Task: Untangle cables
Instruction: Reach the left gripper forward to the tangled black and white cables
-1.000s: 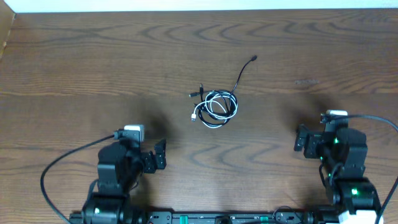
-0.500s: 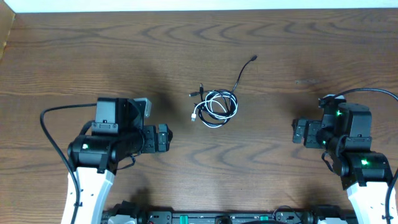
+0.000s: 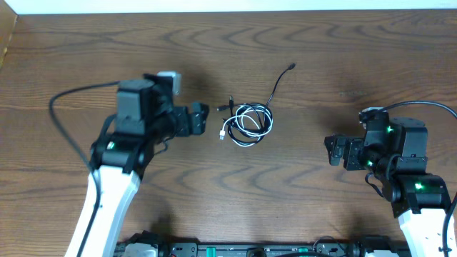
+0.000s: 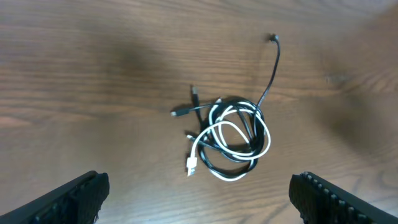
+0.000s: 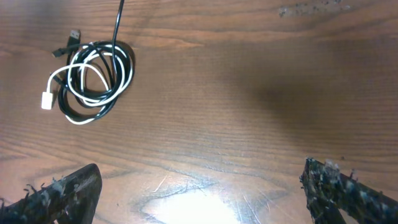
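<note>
Overhead view has the two cords lying together a little above the middle of the wooden table point(image 3: 86, 57). The white cable point(image 3: 247, 123) is coiled in a small round loop. The black cable point(image 3: 277, 87) is wound through the same loop, and one long end of it runs away up and to the right to a small plug. The left gripper point(image 3: 205, 119) is well above the table, to the left of this bundle, with the jaws standing wide apart and pointing toward it; it does not touch it, and it holds nothing. The right gripper point(image 3: 330, 150) is well apart from the bundle, to the right and somewhat lower, also with the jaws wide apart and nothing between them. In the left wrist view the coil lies ahead of the gripper and between the lines of its two fingers point(image 4: 74, 198), which show only at the bottom corners. The white plug point(image 4: 191, 165) is the part nearest to the gripper, and two short black ends stick out at the upper left of the coil. In the right wrist view the coil sits far ahead toward the upper left corner, about in line with the finger on that side point(image 5: 62, 190), while the other finger is far from it.
</note>
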Controlling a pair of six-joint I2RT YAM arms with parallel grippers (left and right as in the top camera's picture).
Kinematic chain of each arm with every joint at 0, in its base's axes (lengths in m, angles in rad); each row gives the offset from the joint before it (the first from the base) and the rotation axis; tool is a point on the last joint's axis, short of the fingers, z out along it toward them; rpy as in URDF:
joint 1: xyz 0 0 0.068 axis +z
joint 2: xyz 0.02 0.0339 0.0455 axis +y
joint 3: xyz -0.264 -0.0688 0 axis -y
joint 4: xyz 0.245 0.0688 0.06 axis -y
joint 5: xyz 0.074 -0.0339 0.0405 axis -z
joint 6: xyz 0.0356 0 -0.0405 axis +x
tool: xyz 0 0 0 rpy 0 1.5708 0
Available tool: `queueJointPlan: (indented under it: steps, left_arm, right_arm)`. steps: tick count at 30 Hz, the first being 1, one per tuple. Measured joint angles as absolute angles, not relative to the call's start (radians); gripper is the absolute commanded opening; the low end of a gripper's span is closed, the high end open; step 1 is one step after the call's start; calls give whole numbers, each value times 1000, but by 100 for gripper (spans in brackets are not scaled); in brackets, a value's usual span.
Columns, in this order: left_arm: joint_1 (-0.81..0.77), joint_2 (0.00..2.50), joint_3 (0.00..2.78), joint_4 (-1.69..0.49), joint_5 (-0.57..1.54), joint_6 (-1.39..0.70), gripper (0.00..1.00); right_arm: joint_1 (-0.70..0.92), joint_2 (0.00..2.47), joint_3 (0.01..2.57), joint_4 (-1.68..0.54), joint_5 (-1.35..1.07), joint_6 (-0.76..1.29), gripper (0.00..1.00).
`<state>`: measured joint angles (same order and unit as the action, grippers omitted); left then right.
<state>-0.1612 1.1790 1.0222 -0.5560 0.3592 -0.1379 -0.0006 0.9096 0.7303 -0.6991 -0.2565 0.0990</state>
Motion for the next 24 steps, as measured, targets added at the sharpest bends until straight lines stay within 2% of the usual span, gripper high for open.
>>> queueJointPlan:
  steps: [8,12,15,24]
  left_arm:
    - [-338,1438,1161,-479,250,-134,97]
    - [-431,1622,1162,-447,233,-134,90]
    - [-503,1742,1162,-419,230,-131,90]
    - [-654,1842,1162,-326,230,-50,90]
  right_arm:
    - [-1,910,730,-699,-261,99,99]
    - [-1,910,730,-701,-262,99,99]
    - [-1,910,730,-702,-262,99,99]
    - [-1,910,730,-709,-262,99,99]
